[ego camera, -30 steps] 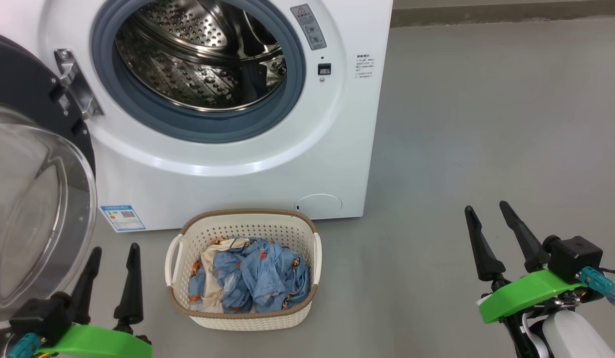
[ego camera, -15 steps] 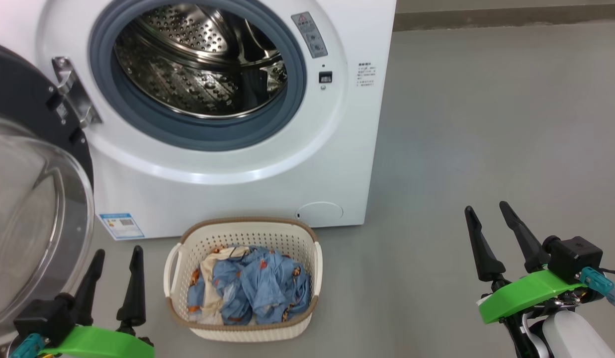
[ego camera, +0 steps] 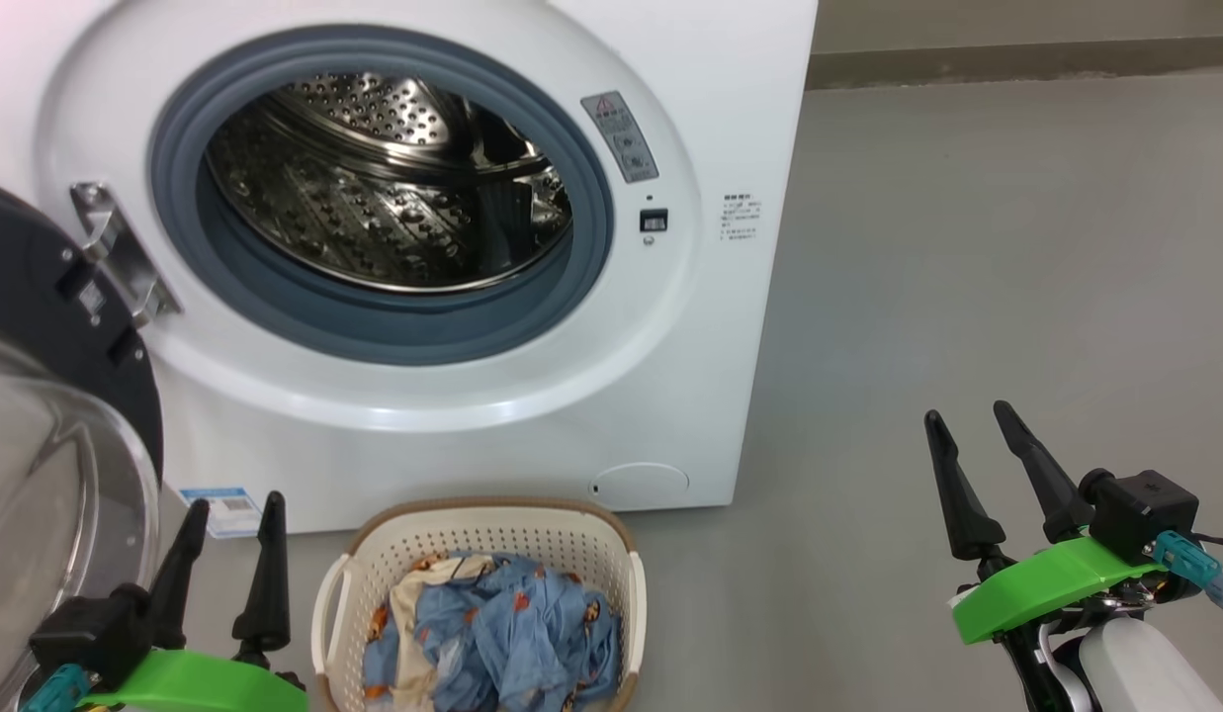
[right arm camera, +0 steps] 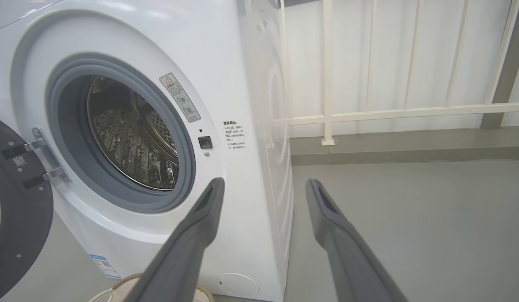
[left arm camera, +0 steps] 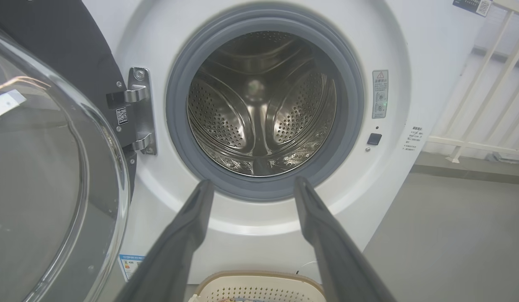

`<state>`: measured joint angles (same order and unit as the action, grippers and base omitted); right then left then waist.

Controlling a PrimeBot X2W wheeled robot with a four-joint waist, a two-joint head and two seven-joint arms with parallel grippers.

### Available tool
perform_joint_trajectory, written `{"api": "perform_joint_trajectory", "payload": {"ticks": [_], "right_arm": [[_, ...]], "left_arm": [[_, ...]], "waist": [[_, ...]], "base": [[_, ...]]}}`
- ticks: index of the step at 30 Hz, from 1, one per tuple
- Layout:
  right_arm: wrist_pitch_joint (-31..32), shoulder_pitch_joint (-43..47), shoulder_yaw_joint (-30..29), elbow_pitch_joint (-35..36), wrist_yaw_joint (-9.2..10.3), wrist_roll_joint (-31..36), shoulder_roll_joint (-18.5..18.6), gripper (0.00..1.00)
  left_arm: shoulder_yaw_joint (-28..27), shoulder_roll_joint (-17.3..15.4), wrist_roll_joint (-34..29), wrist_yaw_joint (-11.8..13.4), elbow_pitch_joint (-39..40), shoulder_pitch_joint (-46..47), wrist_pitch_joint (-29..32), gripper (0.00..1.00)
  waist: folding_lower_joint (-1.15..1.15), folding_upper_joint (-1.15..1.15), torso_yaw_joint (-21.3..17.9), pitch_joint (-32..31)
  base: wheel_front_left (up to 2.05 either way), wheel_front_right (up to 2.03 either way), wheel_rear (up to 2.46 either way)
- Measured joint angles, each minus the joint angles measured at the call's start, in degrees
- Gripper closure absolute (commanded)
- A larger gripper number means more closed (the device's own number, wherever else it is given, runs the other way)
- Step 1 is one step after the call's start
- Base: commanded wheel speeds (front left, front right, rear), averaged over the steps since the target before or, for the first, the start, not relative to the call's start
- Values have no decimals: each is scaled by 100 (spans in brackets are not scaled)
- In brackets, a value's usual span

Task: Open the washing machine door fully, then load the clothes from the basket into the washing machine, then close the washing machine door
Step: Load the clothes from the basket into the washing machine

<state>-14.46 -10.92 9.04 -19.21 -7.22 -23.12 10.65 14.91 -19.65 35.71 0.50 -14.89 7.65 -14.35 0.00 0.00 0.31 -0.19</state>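
The white washing machine (ego camera: 532, 415) stands ahead with its steel drum (ego camera: 374, 198) bare inside a grey-blue gasket. Its black door (ego camera: 47, 326) with the clear glass bowl (ego camera: 47, 534) hangs swung out at the left. On the floor in front sits the cream basket (ego camera: 492, 524), holding light-blue clothes (ego camera: 502, 633) with orange prints. My left gripper (ego camera: 233, 506) is open just left of the basket, nothing between its fingers. My right gripper (ego camera: 967, 410) is open over bare floor far to the right. The left wrist view looks straight into the drum (left arm camera: 259, 109); the basket rim (left arm camera: 259, 279) shows below.
Grey floor (ego camera: 967, 247) spreads to the right of the machine. A white railing (right arm camera: 389, 113) runs along the wall behind, above a low kerb. A blue label sticker (ego camera: 216, 506) sits at the machine's lower left corner.
The whole head view has shifted: machine and basket now sit lower in it, so the camera moved. Both grippers hold the same place in the picture and stay open.
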Motion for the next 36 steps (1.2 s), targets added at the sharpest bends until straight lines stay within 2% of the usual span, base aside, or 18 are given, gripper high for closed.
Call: {"api": "perform_joint_trajectory", "payload": {"ticks": [10, 36], "right_arm": [[0, 0, 5, -4, 0, 0, 2, 0], [0, 0, 24, -5, 0, 0, 11, 0]], "left_arm": [[33, 0, 21, -1, 0, 1, 0, 0], [75, -9, 52, 3, -7, 1, -1, 0]], "waist": [[0, 0, 24, 16], [0, 0, 51, 14]], "base": [[89, -89, 0], [1, -1, 0]]}}
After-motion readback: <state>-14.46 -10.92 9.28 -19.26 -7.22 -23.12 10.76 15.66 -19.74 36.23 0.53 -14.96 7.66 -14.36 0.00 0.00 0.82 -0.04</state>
